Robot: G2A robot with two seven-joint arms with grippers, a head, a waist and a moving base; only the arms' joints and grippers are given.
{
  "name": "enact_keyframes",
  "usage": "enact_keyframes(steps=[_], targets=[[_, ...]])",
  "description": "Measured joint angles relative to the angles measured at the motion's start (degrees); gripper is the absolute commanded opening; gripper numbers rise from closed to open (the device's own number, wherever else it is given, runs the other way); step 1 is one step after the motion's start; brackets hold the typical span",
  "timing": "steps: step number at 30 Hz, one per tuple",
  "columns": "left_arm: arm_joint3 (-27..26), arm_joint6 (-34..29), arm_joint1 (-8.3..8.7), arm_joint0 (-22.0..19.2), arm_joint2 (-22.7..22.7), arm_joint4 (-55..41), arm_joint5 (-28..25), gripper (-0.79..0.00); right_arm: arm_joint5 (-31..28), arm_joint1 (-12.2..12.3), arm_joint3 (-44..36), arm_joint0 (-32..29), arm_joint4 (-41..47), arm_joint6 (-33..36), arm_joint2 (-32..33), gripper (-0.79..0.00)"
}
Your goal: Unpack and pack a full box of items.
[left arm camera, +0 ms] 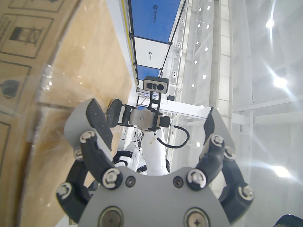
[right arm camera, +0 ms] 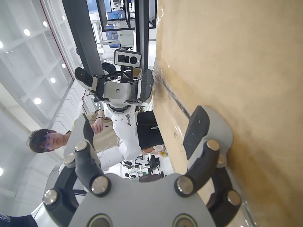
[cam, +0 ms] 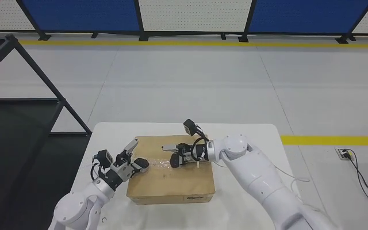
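A closed brown cardboard box [cam: 172,179] lies in the middle of the white table [cam: 244,135], with clear tape along its top seam [right arm camera: 174,95]. Both grippers hover over the box top and face each other across the seam. My left gripper [cam: 138,156] is open over the box's left part; in its own wrist view [left arm camera: 156,124] one pad [left arm camera: 98,119] is close to the cardboard [left arm camera: 78,48]. My right gripper [cam: 171,155] is open near the middle of the top; in its own view [right arm camera: 142,131] one pad [right arm camera: 196,128] lies against the cardboard [right arm camera: 236,60] beside the tape. Neither holds anything.
A black metal frame [cam: 34,75] stands left of the table. Blue and white partition panels [cam: 195,14] close off the far side of the floor. Bare table shows to the right of the box and behind it.
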Motion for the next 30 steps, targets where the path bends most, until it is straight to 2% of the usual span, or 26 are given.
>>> enact_keyframes(steps=[7,16,20,30], targets=[[0.83,1.01,-0.15,-1.56,3.33,0.1,0.02,0.0,-0.92,1.53,-1.09,-1.26,-0.08,0.98,2.86,0.0],[5.06,5.51,-0.46,-3.94,5.88,-0.06,0.04,0.0,0.01,3.92,-3.98,-3.53,-1.05,3.39,6.47,0.0],[5.44,6.8,-0.29,-3.46,4.38,-0.63,-0.62,0.0,0.98,4.84,-5.93,-4.4,-2.65,3.79,7.48,0.0],[2.25,7.41,0.58,0.53,-2.16,-3.21,-1.43,0.0,2.84,7.62,-9.75,-6.8,-5.67,2.83,11.69,0.0]])
